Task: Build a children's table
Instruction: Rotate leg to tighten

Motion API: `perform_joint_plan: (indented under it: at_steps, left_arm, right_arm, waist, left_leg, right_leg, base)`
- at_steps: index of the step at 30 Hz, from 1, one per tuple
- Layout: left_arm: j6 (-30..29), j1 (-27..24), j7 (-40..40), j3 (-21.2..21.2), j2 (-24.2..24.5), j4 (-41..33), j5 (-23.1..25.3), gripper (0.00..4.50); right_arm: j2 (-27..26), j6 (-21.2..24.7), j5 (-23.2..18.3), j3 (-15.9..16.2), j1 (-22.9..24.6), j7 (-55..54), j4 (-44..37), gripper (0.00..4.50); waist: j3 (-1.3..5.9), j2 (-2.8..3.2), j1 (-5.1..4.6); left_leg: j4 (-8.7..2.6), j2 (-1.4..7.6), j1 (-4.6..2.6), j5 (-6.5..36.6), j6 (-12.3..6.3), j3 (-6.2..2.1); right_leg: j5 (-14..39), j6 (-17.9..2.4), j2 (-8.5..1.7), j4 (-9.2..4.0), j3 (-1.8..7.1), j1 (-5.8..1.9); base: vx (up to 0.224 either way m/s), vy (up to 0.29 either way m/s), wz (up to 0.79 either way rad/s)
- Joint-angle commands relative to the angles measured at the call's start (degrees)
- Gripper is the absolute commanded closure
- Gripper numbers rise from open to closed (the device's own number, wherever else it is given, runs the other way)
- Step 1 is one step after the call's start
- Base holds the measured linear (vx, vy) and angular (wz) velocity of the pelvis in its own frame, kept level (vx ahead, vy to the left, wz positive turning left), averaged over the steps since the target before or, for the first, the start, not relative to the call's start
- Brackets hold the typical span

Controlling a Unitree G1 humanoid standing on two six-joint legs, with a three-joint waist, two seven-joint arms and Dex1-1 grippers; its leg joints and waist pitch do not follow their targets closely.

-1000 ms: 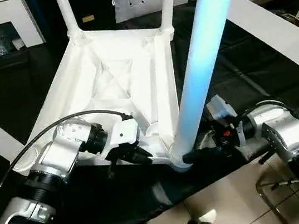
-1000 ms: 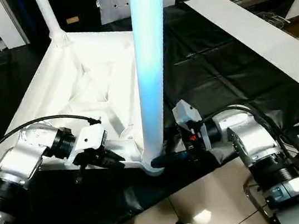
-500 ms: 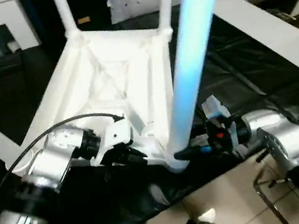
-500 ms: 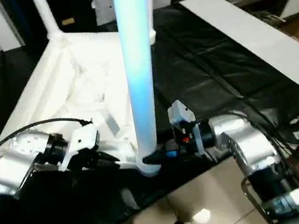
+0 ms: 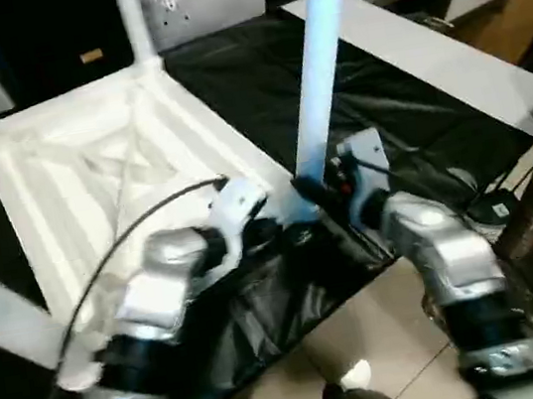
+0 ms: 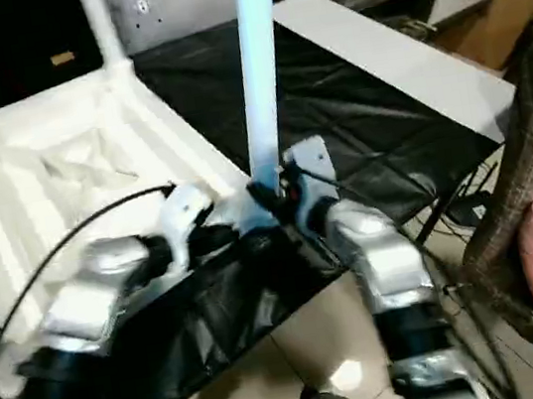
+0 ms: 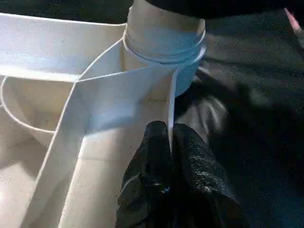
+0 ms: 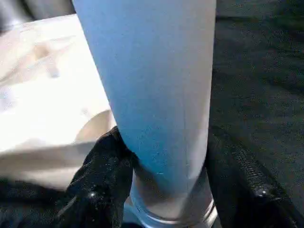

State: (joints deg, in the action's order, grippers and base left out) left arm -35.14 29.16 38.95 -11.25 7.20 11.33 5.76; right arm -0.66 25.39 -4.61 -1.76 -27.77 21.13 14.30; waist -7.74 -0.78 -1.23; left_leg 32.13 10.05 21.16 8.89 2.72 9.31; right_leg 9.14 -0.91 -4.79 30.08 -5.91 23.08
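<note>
Both tools moved since earlier: left tool (image 7: 171,142) pinches table rim (image 7: 156,90); right tool (image 8: 161,190) straddles leg (image 8: 152,85).

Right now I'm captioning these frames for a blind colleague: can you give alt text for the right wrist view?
A white table leg stands upright between the right gripper's two black fingers, its base seated in a round corner socket. The white tabletop lies to one side, black cloth to the other.

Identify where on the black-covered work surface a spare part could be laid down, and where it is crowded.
Free: the black cloth between the upturned white plastic table top and the long white board. Crowded: the near corner, where both grippers meet the upright white tube leg.
</note>
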Motion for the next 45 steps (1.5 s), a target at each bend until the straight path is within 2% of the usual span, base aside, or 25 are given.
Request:
perform_joint_plan:
  at_steps: [1, 2, 3, 4, 5, 6, 7, 8, 10, 11, 12, 14, 16, 18, 20, 21, 22, 24, 25, 26, 28, 31, 35, 39, 45]
  left_arm:
    - [0.6, 2.9, -4.8, -2.1, -5.2, 0.4, -0.7, 4.50]
    - [0.4, 3.2, -5.2, -2.4, -5.4, 0.4, -0.3, 4.50]
    - [0.3, 3.4, -5.5, -2.7, -5.2, 0.3, -0.2, 4.50]
    - [0.4, 3.3, -5.2, -2.8, -4.8, 0.2, -0.1, 4.50]
    - [0.6, 3.2, -4.5, -3.2, -4.0, 0.0, 0.1, 4.50]
    - [0.7, 3.1, -4.2, -3.3, -3.7, -0.1, 0.1, 4.50]
    - [0.7, 2.9, -3.8, -3.3, -3.2, -0.3, 0.2, 4.50]
    - [0.7, 2.8, -3.8, -3.3, -3.2, -0.4, 0.2, 4.50]
    - [1.6, 1.8, -0.8, -3.8, -0.9, -1.1, 0.1, 4.50]
    - [1.7, 1.7, -0.5, -3.8, -0.7, -1.2, 0.1, 4.50]
    - [3.0, 0.6, 3.1, -4.5, 2.2, -2.0, -0.3, 4.50]
    - [4.3, 0.1, 5.4, -4.9, 4.0, -2.5, -0.9, 4.50]
    - [6.0, -0.5, 9.1, -5.6, 6.8, -3.1, -1.7, 4.50]
    - [8.8, -0.9, 13.3, -6.2, 9.6, -3.1, -2.3, 4.50]
    - [12.6, -1.1, 17.6, -6.9, 12.4, -2.6, -2.8, 4.50]
    - [15.5, -1.1, 21.4, -7.7, 15.0, -1.9, -3.2, 4.50]
    - [15.9, -1.0, 21.9, -7.8, 15.4, -1.8, -3.3, 4.50]
    - [17.2, -0.9, 23.4, -8.1, 16.4, -1.4, -3.4, 4.50]
    - [20.8, -0.5, 27.9, -9.0, 18.5, -0.5, -4.2, 4.50]
    - [22.0, -0.4, 29.7, -9.4, 19.2, -0.2, -4.6, 4.50]
    - [23.2, 0.1, 33.3, -9.6, 20.1, 0.5, -6.0, 4.50]
    - [25.4, 1.1, 38.3, -10.5, 21.2, 1.6, -7.6, 4.50]
    - [29.2, 3.0, 43.7, -11.8, 21.8, 4.7, -8.3, 4.50]
    - [31.1, 4.4, 45.5, -12.5, 21.8, 6.5, -8.2, 4.50]
    - [32.4, 5.9, 46.9, -12.8, 21.2, 8.5, -8.0, 4.50]
  right_arm:
    - [-5.1, 1.2, -0.5, 5.6, 0.3, -0.7, 3.3, 2.52]
    - [-5.6, 0.8, -0.5, 5.3, 0.2, -1.2, 3.5, 2.52]
    - [-5.8, 0.4, -0.9, 5.0, 0.3, -1.7, 3.3, 1.83]
    - [-5.7, 0.1, -1.0, 4.9, 0.4, -1.6, 3.1, 1.83]
    - [-5.2, -0.3, -1.1, 4.8, 0.6, -1.2, 2.7, 1.77]
    - [-4.8, -0.5, -1.1, 4.9, 0.8, -1.0, 2.5, 1.62]
    - [-4.4, -0.8, -0.9, 4.9, 1.0, -0.7, 2.3, 1.45]
    - [-4.3, -0.8, -0.8, 4.9, 1.1, -0.7, 2.3, 1.45]
    - [-1.7, -2.6, -0.8, 4.9, 2.2, 2.7, 1.1, 1.16]
    - [-1.4, -2.8, -0.8, 4.9, 2.3, 3.1, 1.0, 1.16]
    - [2.4, -5.3, -1.2, 5.2, 3.7, 7.9, -0.6, 1.06]
    - [4.8, -6.6, -2.1, 5.3, 4.5, 11.6, -1.5, 0.85]
    - [8.2, -7.9, -3.3, 5.0, 5.4, 16.7, -2.5, 0.78]
    - [11.7, -9.4, -4.1, 5.1, 5.9, 21.7, -3.1, 0.61]
    - [14.8, -10.2, -5.1, 5.1, 6.1, 26.5, -3.5, 0.38]
    - [17.7, -10.8, -6.2, 5.4, 6.0, 31.3, -3.5, 0.30]
    - [18.1, -10.8, -6.3, 5.4, 6.0, 31.9, -3.4, 0.24]
    - [19.3, -11.0, -6.9, 5.6, 5.9, 33.9, -3.3, 0.24]
    - [21.5, -11.8, -8.0, 6.1, 5.3, 39.1, -2.8, 0.24]
    - [22.3, -12.3, -8.3, 6.3, 5.1, 41.1, -2.5, 0.24]
    - [23.5, -13.3, -9.4, 6.8, 4.2, 45.3, -1.4, 0.24]
    - [24.6, -15.2, -10.0, 8.1, 2.6, 50.5, 1.0, 0.51]
    - [26.1, -17.6, -10.3, 10.7, 0.2, 57.7, 3.9, 0.81]
    - [26.2, -18.8, -10.3, 11.7, -1.2, 60.6, 5.5, 1.02]
    - [26.5, -19.6, -10.3, 13.2, -2.1, 64.4, 6.9, 1.61]
  waist:
    - [2.23, 0.65, -0.64]
    - [2.19, 0.78, -0.61]
    - [2.08, 1.00, -0.43]
    - [2.08, 1.00, -0.43]
    - [1.88, 0.78, -0.23]
    - [1.84, 0.33, -0.23]
    - [2.02, 0.25, -0.03]
    - [2.07, 0.33, 0.10]
    - [2.07, 0.33, 0.24]
    - [2.10, 0.40, 0.33]
    - [2.15, 0.37, 0.29]
    - [2.53, 0.38, 0.52]
    - [3.10, 0.19, 1.13]
    - [3.05, -0.05, 1.62]
    - [3.20, -0.44, 2.00]
    - [3.46, -0.05, 2.60]
    - [3.51, -0.09, 2.91]
    - [3.50, -0.09, 3.48]
    - [3.64, -0.12, 3.85]
    - [3.85, -0.18, 3.86]
    - [4.16, -0.01, 4.35]
    - [4.26, -0.13, 4.67]
    - [4.17, -0.21, 5.06]
    - [4.18, -0.39, 5.75]
    - [4.10, -0.55, 5.83]
  left_leg:
    - [-5.22, 3.14, -1.83, 37.0, 1.36, -2.80]
    - [-5.68, 3.47, -1.98, 39.3, 1.41, -2.93]
    - [-7.00, 4.13, -1.35, 42.8, 1.84, -3.16]
    - [-7.00, 4.13, -1.35, 42.8, 1.84, -3.16]
    - [-6.24, 3.18, -2.59, 42.8, 2.29, -2.43]
    - [-4.73, 1.95, -3.08, 38.5, 1.64, -2.21]
    - [-4.31, 1.71, -1.81, 32.7, 0.61, -2.28]
    - [-4.39, 1.87, -1.40, 30.9, 0.39, -2.31]
    - [-4.77, 2.34, -1.62, 30.1, 0.29, -2.26]
    - [-4.83, 2.43, -1.65, 30.6, 0.29, -2.39]
    - [-4.97, 2.55, -1.55, 30.8, 0.24, -2.33]
    - [-5.20, 2.98, -1.03, 28.9, -0.27, -2.14]
    - [-4.87, 2.96, -0.49, 22.9, -1.77, -1.52]
    - [-4.57, 2.78, -0.35, 20.4, -3.19, -0.95]
    - [-4.15, 2.56, -0.43, 18.6, -4.00, -0.44]
    - [-3.92, 2.69, -0.81, 17.1, -4.54, -0.27]
    - [-3.83, 2.79, -0.83, 15.7, -5.06, 0.01]
    - [-3.71, 2.86, -1.17, 15.2, -5.29, 0.28]
    - [-3.52, 2.90, -1.22, 14.9, -5.32, 0.38]
    - [-3.52, 2.93, -0.64, 13.3, -5.42, 0.27]
    - [-3.28, 2.97, -0.52, 9.2, -6.74, 0.33]
    - [-3.10, 3.11, -0.49, 8.2, -7.49, 0.38]
    - [-3.08, 3.28, -0.62, 9.9, -6.99, 0.41]
    - [-3.16, 3.49, -0.78, 11.6, -5.51, 0.38]
    - [-3.15, 3.35, -0.51, 12.5, -4.51, 0.18]
  right_leg:
    - [36.9, -1.0, -2.99, -5.33, -0.11, -1.96]
    - [34.9, -1.1, -2.83, -4.89, -0.21, -2.17]
    - [28.7, -2.4, -3.14, -2.84, 0.67, -3.01]
    - [28.7, -2.4, -3.14, -2.84, 0.67, -3.01]
    - [31.7, -2.9, -3.64, -4.31, 1.10, -1.28]
    - [38.4, -2.0, -4.70, -6.04, 0.70, -0.73]
    - [41.4, -0.9, -5.49, -6.44, 0.64, -1.83]
    - [41.3, -0.7, -5.63, -6.37, 0.74, -2.06]
    - [37.7, -1.5, -5.02, -5.96, 1.07, -1.42]
    - [36.9, -1.8, -4.95, -5.79, 1.02, -1.50]
    - [35.8, -2.1, -4.81, -5.59, 1.16, -1.62]
    - [29.4, -4.4, -4.81, -4.51, 2.02, -1.95]
    - [21.9, -8.0, -4.88, -3.40, 2.72, -2.31]
    - [21.1, -9.2, -4.74, -3.04, 3.16, -2.13]
    - [23.4, -9.1, -4.75, -2.89, 3.65, -2.02]
    - [22.7, -9.5, -4.71, -2.75, 3.88, -1.70]
    - [20.9, -10.1, -4.38, -2.34, 3.95, -1.68]
    - [20.6, -10.5, -4.25, -2.35, 4.05, -1.38]
    - [19.4, -11.8, -4.16, -1.87, 4.11, -1.37]
    - [17.8, -12.0, -4.21, -1.34, 4.05, -1.97]
    - [11.8, -13.7, -3.97, -0.52, 3.92, -2.13]
    - [9.8, -15.3, -3.87, 0.01, 3.74, -2.25]
    - [12.8, -15.1, -3.99, -0.25, 3.69, -2.14]
    - [15.8, -14.1, -4.30, -0.46, 3.86, -2.07]
    - [19.9, -12.8, -4.44, -0.73, 3.87, -2.08]
  base:
    - [-0.025, 0.053, -0.08]
    - [-0.018, 0.053, -0.06]
    - [-0.018, 0.053, -0.06]
    - [0.000, 0.000, 0.00]
    - [0.000, 0.000, 0.00]
    - [0.000, 0.000, 0.00]
    - [0.000, 0.000, 0.00]
    - [0.000, 0.000, 0.00]
    - [0.000, 0.000, 0.00]
    - [0.000, 0.000, 0.00]
    - [0.000, 0.000, 0.00]
    - [0.000, 0.000, 0.00]
    - [0.000, 0.000, 0.00]
    - [0.000, 0.000, 0.00]
    - [0.017, -0.028, 0.04]
    - [0.035, -0.057, 0.08]
    - [0.037, -0.062, 0.11]
    - [0.043, -0.060, 0.16]
    - [0.049, -0.050, 0.14]
    - [0.000, 0.000, 0.00]
    - [0.000, 0.000, 0.00]
    - [0.000, 0.000, 0.00]
    - [0.000, 0.000, 0.00]
    - [0.000, 0.000, 0.00]
    - [0.000, 0.000, 0.00]
